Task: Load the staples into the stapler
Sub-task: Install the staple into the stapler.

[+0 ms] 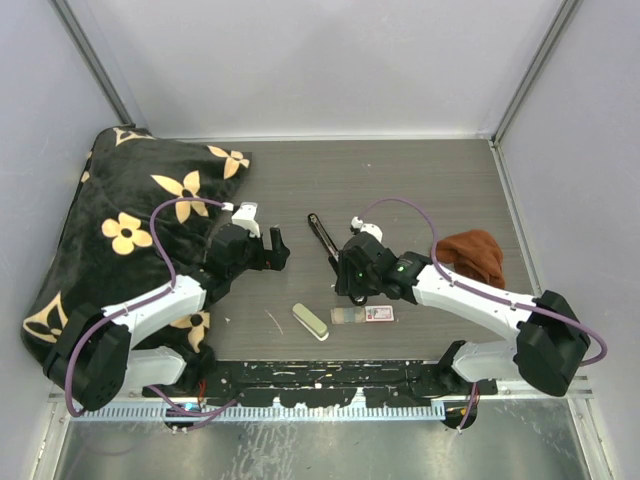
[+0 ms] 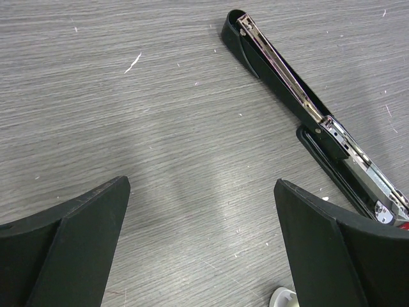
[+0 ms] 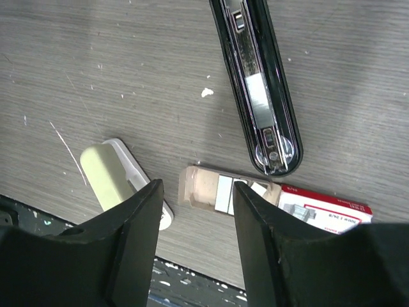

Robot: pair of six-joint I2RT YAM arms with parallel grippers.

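At the far left of the bench [image 1: 400, 180] lies a black flower-print cushion [image 1: 110, 240], and the left arm reaches out over its near edge. The left hand [image 1: 278, 250] hovers over bare bench with its jaws spread fully wide and nothing between them; in the left wrist view [image 2: 201, 192] only wood grain shows between its two fingers. Just to its right lies the stapler [image 1: 322, 240], swung open flat, its chrome rail facing up [image 2: 287, 83]. A pale rectangle shows in its channel in the right wrist view [image 3: 255, 64]; whether that is metal or a reflection cannot be told. Nearer the arms lies a cream-green oblong [image 1: 310, 321], set at a slant, apart from the stapler. Just right of it is a tan cardboard tray [image 3: 198, 185], slid out of a red-and-white box [image 1: 379, 314]. The staples [image 3: 223, 194], a short silvery-grey strip, sit in that tray, just below the stapler's near end. The right hand [image 1: 347, 292] hangs directly above the tray, jaws parted and holding nothing [image 3: 197, 192]; its fingertips do not touch the tray. Further right, well apart, a rust-brown cloth [image 1: 472, 255] lies bunched on the bench.
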